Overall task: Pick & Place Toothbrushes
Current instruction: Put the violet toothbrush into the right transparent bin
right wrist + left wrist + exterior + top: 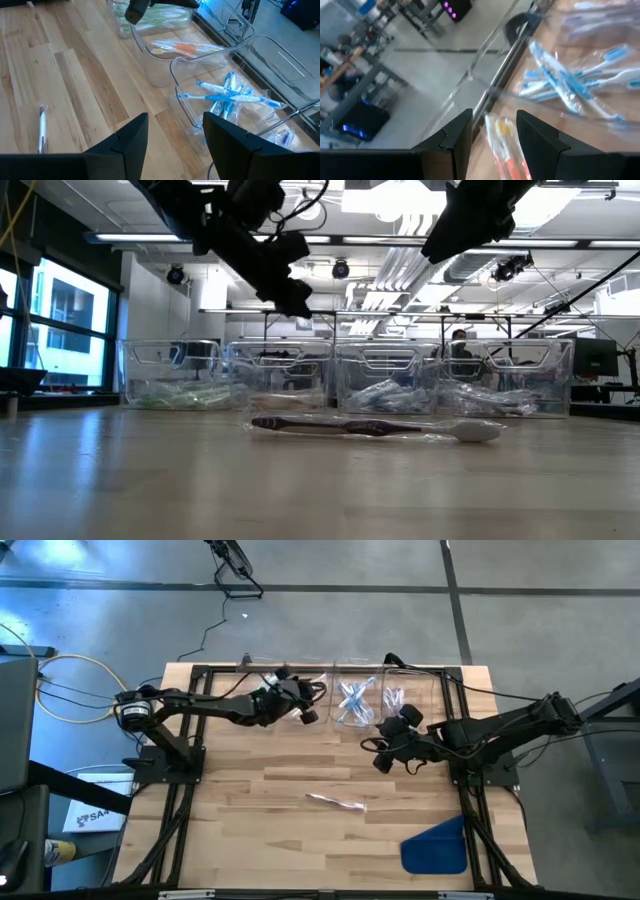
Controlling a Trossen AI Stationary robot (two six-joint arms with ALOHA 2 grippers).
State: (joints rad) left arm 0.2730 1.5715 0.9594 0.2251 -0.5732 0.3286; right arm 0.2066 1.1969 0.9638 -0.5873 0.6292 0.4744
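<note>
Clear bins stand in a row along the far edge. In the right wrist view they hold green toothbrushes (pixel 165 17), orange toothbrushes (pixel 185 48) and blue toothbrushes (pixel 230 95). My left gripper (pixel 305 708) (pixel 492 132) hovers open over the orange bin, and a wrapped orange toothbrush (pixel 502 147) lying below shows between its fingers. My right gripper (pixel 388 748) (pixel 172 137) is open above the table, just near of the blue bin (pixel 355 700). One wrapped purple toothbrush (pixel 370 427) (pixel 335 802) lies flat mid-table.
A blue flat cloth-like piece (pixel 437 848) lies near the table's near right corner. The bin walls (pixel 385 380) stand upright at the far edge. Bare wood (pixel 250 820) stretches around the lone toothbrush. The arm bases (pixel 165 765) sit at both sides.
</note>
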